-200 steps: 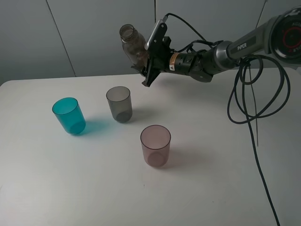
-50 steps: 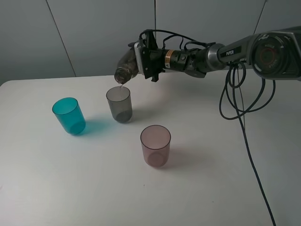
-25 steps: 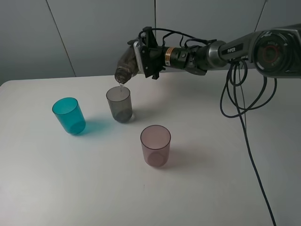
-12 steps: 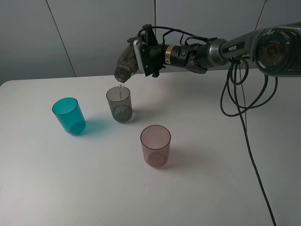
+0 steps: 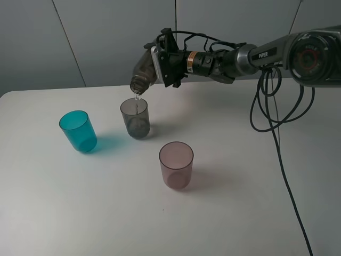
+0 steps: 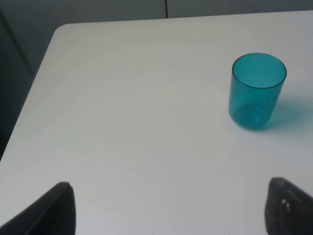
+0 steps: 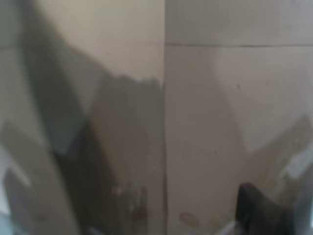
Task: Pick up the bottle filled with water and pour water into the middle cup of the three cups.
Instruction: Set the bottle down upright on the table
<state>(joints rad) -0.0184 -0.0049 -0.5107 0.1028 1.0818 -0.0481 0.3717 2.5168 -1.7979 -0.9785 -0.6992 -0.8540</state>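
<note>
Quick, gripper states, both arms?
Left gripper: open, holding nothing.
Right gripper: closed on the bottle, tipped over the middle cup.

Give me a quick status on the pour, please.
Right gripper shut on bottle, tipped mouth-down over middle cup, water trickling in. Left gripper open, empty. Nothing in the way.

— What does the right arm (image 5: 250,56) look like?
— A grey metal tube with white "PIPER" lettering (image 5: 265,55), a brass-coloured ring (image 5: 190,62) near the wrist, and a black right gripper (image 5: 161,66).
— Any cables?
— Thin black cables (image 5: 266,114) arch over the wrist and trail in long loops. The big round joint (image 5: 315,57) is dark grey with a red ring on its face.
— And the left gripper (image 6: 173,210)?
— Only two matte black, rounded fingertips (image 6: 58,210) show.
</note>
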